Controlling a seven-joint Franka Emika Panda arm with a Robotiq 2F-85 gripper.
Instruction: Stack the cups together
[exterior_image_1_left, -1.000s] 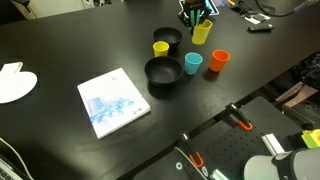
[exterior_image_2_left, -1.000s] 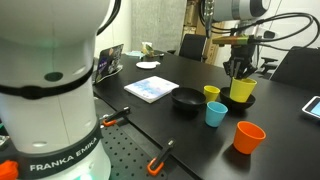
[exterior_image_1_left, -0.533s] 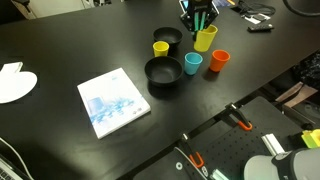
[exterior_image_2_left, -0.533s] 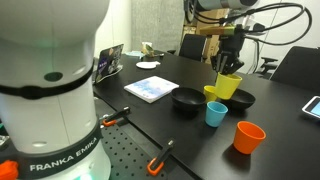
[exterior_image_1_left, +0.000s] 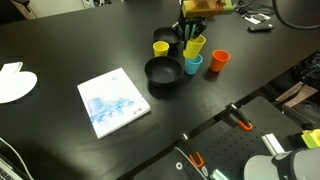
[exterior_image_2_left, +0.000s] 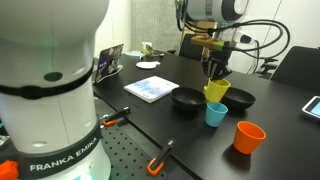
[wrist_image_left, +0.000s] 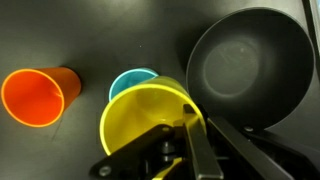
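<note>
We see most of the teal cup under the yellow cup. Our tool, partly cut off, pinches the yellow cup's rim.

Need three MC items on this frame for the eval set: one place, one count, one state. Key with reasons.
1. How many black bowls stand on the table? A) one B) two C) three
2. The held yellow cup hangs over: A) the teal cup B) a black bowl C) the orange cup
3. The gripper is: A) open B) shut on the yellow cup C) shut on the orange cup

Key: 1 B, an exterior view shows two. 2 A, the wrist view shows teal just under the yellow rim. 3 B, its fingers pinch the yellow wall; the orange cup stands free.
</note>
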